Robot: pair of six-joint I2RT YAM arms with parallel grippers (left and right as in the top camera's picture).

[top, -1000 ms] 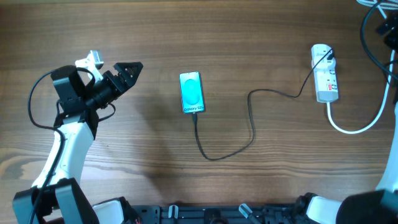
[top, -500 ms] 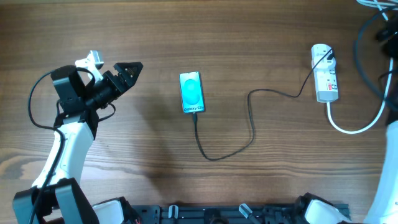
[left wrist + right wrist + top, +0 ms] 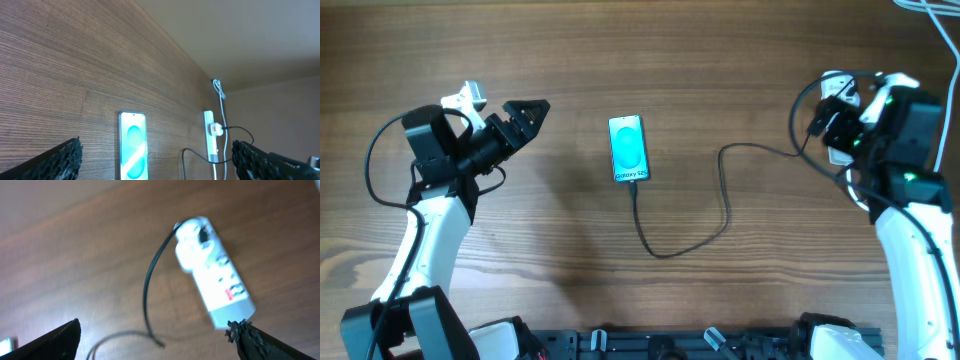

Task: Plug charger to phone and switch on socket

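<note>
Wooden surface [image 3: 520, 250]: phone [image 3: 628, 150] at centre, limp charger [image 3: 724, 195] cable runs from it to the socket [image 3: 215, 277] under the right gripper [image 3: 830, 115]. Both arms' jaws stand apart, empty. Socket looks light and may slide; press straight down.

Open table [image 3: 550, 250] flanks phone [image 3: 628, 150] (charger [image 3: 636, 205] loops rightward).

Clad in white shells along left arm [image 3: 425, 235] and right arm [image 3: 910, 250], black at joints and wrists. Looped with thin black cables [image 3: 372, 165]. Tipped on left hand [image 3: 532, 120] and right hand [image 3: 157, 332] with black, pebbled fingers [image 3: 55, 160]. Lit green near the right wrist. Small white bracket [image 3: 465, 98] atop the left wrist.
</note>
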